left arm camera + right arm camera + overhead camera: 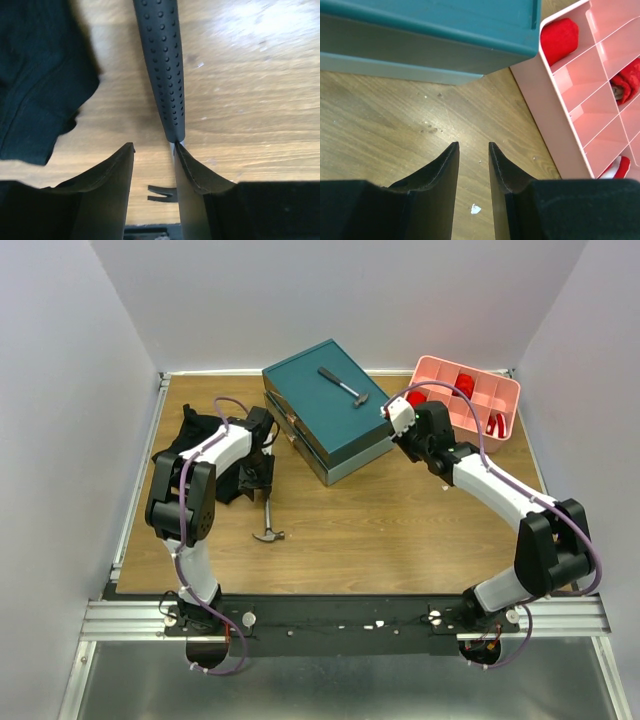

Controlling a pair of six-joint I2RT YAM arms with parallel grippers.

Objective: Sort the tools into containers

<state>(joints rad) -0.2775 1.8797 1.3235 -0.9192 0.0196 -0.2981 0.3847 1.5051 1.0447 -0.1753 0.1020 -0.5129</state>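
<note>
From above, the teal box (318, 415) sits at the back of the bench (400, 530), near the middle. The first hammer (343, 386) lies flat on top of the box. The second hammer (267, 517) lies on the bench in front of the box, with its steel head toward the near edge. The left fingers (258, 478) are right where its dark grip meets the steel shaft. A black cloth (185, 445) lies on the left side, partly under the left arm. A pink tray (471, 369) sits at the back right with red things (464, 380) in it. The right fingers (390, 412) are high between the box's right corner and the tray.

The left wrist camera shows the second hammer's dark, dotted handle (162, 65) running away across the wood. Its end just meets the tip of one finger (192, 172). The two left fingers stand a little apart. The handle is not between them; wood, the hammer's claw and the edge of its steel shaft show in the gap. The black cloth (35, 75) lies off to one side.

The right wrist camera shows the right fingers a little apart too, with only wood in the gap. They hold nothing. The teal box (430, 30) is just ahead of them. The pink tray (555, 130) is beside it, and red things (559, 34) sit in its little boxes.
</note>
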